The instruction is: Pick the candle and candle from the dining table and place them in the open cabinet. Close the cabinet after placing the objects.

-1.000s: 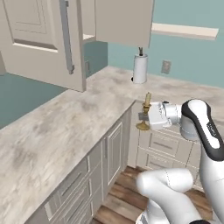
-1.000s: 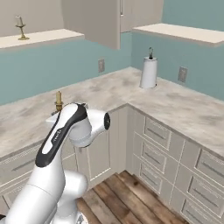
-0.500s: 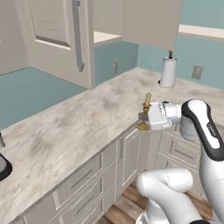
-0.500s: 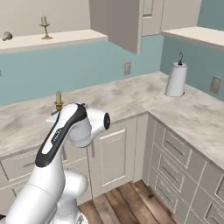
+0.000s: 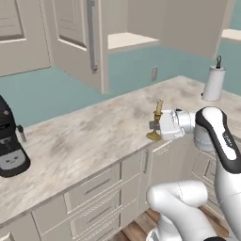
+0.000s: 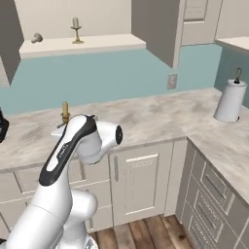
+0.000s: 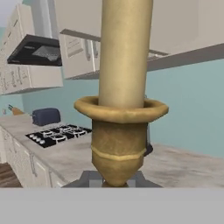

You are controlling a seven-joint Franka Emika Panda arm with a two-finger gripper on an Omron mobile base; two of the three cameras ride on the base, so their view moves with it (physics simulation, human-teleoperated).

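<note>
My gripper is shut on the brass stem of the slim tan taper candle and holds it upright just over the counter's front edge. Close up in the hand view, the candle rises from its brass cup, with the gripper pinching the stem at the bottom. In the right base view the candle's tip shows behind my arm. The stubby white candle stands on the open cabinet's pale shelf. That cabinet is up on the wall, its door swung wide. The dining table is out of view.
A marble-look counter with cream drawers runs below the cabinet. A black coffee machine stands at its left and a paper towel holder in the right corner. A small oval thing lies on the shelf. A stove and toaster show beyond.
The whole scene has slid to the right in both base views, so the base has turned to the left. The cabinet now shows farther right and more fully. The taper candle stays in the gripper.
</note>
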